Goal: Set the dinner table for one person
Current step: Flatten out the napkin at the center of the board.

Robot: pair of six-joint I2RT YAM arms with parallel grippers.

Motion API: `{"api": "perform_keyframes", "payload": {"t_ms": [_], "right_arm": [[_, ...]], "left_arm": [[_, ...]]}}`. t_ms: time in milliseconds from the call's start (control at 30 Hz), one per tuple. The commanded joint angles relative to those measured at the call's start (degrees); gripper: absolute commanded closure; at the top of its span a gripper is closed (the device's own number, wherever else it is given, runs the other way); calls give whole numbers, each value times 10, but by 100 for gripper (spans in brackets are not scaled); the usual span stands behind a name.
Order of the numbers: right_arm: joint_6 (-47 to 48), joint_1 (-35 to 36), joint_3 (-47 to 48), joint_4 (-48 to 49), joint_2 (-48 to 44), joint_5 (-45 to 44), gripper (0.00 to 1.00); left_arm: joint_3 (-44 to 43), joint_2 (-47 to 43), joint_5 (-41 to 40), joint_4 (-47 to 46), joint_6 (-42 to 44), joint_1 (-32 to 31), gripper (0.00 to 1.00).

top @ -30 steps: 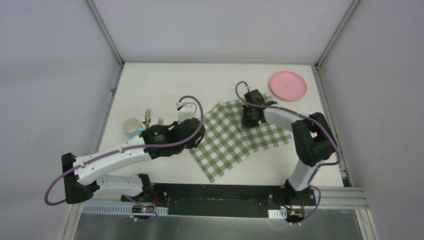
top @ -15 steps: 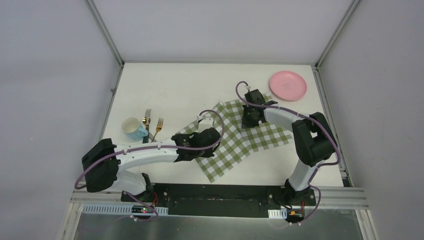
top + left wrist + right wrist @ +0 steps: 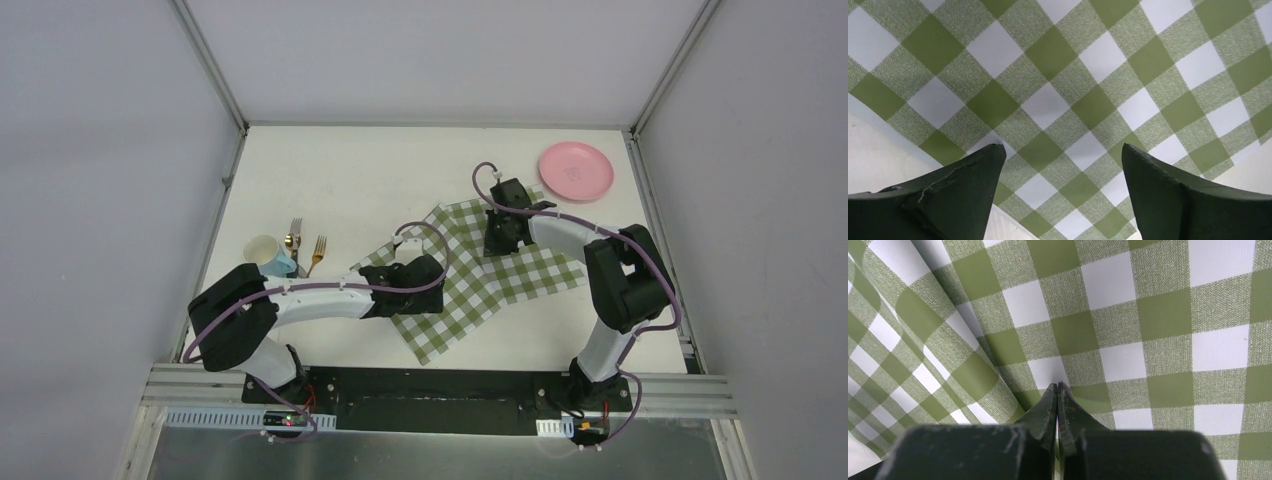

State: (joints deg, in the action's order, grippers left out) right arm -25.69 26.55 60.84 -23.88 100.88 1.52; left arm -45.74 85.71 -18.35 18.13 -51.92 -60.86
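The dinner table [image 3: 330, 170] is a white top with aluminium rails. A green-and-white checked cloth [image 3: 470, 280] lies askew across its middle. My left gripper [image 3: 420, 302] hovers low over the cloth's near-left edge. In the left wrist view its jaws stand wide, the gripper [image 3: 1062, 148] is open, and only flat cloth [image 3: 1063, 90] shows between the fingers. My right gripper [image 3: 497, 245] is at the cloth's far part. The right wrist view shows this gripper [image 3: 1057, 386] shut on a pinched-up fold of cloth [image 3: 1128, 315], with creases running out to the left.
A pink plate [image 3: 575, 170] sits at the far right corner. At the left stand a white-and-blue cup [image 3: 263, 252] and two forks [image 3: 296, 235] [image 3: 318, 250] beside a gold-coloured utensil. Aluminium rails edge the table, and the arm bases line the near edge.
My left gripper moved right along the cloth's near-left edge, then opened and let the cloth go. Its rear arm links swung right too. The right arm has not moved.
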Motion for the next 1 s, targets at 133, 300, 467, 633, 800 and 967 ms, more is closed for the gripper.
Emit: {"api": "perform_keyframes", "payload": {"t_ms": [133, 300, 467, 633, 800, 967], "right_arm": [[5, -13, -10, -24, -20, -29, 100], [5, -13, -13, -22, -20, -27, 100], [5, -13, -16, -20, -22, -24, 100], [5, -13, -19, -19, -25, -29, 100], [6, -14, -20, -20, -28, -29, 100], [6, -14, -21, -20, -30, -29, 100]], "left_arm": [[-3, 6, 13, 6, -29, 15, 14], [24, 5, 36, -29, -35, 30, 100], [21, 18, 42, -11, -33, 40, 100], [6, 45, 70, 36, -52, 74, 100], [-34, 69, 37, 153, -74, 98, 100], [-31, 59, 19, 187, -86, 118, 100]]}}
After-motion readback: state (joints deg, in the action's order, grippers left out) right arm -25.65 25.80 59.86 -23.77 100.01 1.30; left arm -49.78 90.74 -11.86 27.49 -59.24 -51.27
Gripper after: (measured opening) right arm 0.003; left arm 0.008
